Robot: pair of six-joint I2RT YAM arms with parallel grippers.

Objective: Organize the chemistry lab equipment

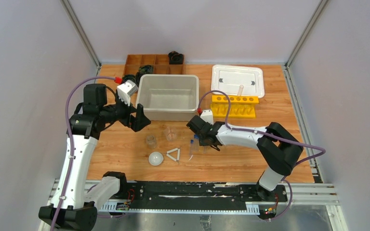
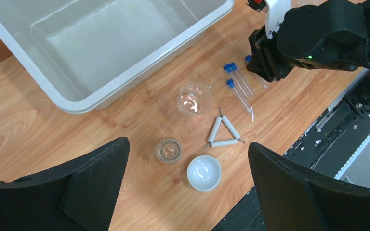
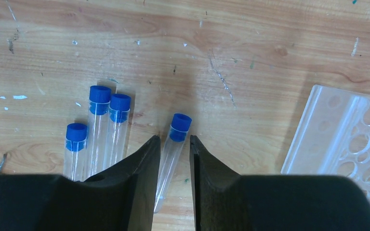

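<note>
My right gripper (image 3: 174, 138) is low over the table and open. Its fingers straddle one blue-capped tube (image 3: 171, 154) that lies flat on the wood, with a small gap showing on the right side. Three more tubes (image 3: 96, 130) lie just to the left. A clear plastic rack (image 3: 347, 139) lies to the right. My left gripper (image 2: 188, 144) hovers wide open and empty over a small beaker (image 2: 168, 149) and the white bowl (image 2: 204, 172). A second beaker (image 2: 193, 98) and the white triangle (image 2: 224, 134) lie nearby. The yellow rack (image 1: 233, 107) stands behind the right arm.
A grey bin (image 1: 167, 96) sits at the middle back, close to the left gripper (image 1: 131, 111). A white tray (image 1: 237, 80) lies behind the yellow rack. The brown divided tray (image 1: 147, 62) with black coiled objects is at the far back left.
</note>
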